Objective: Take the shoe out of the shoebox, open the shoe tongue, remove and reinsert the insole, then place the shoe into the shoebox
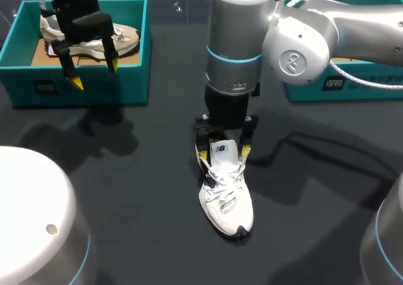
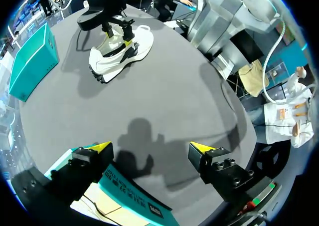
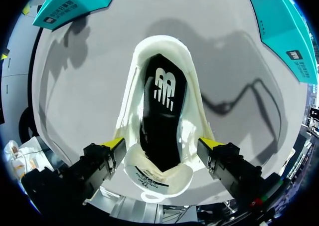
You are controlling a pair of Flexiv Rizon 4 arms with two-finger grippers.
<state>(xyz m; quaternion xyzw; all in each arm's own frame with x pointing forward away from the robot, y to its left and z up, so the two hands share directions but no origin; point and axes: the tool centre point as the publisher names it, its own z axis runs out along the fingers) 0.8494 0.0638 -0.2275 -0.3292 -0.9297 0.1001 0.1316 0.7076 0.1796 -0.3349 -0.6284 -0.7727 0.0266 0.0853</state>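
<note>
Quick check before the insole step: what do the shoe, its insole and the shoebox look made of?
Shoe: white, matte, probably textile or synthetic, with fabric laces. Insole: black, smooth, likely fabric-topped foam, with a printed logo. Shoebox: matte teal cardboard, teal inside with brown cardboard at the bottom.

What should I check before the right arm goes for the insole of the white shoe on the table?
1. White lace-up sneaker out of its box, upright on the dark table: ok.
2. Black insole exposed in the sneaker's opening: ok.
3. Right fingers open, straddling the sneaker's collar: ok.
4. Right fingers touching the sneaker's sides: cannot tell.
5. Left fingers open and empty over the left teal shoebox, clear of the sneaker: ok.
</note>
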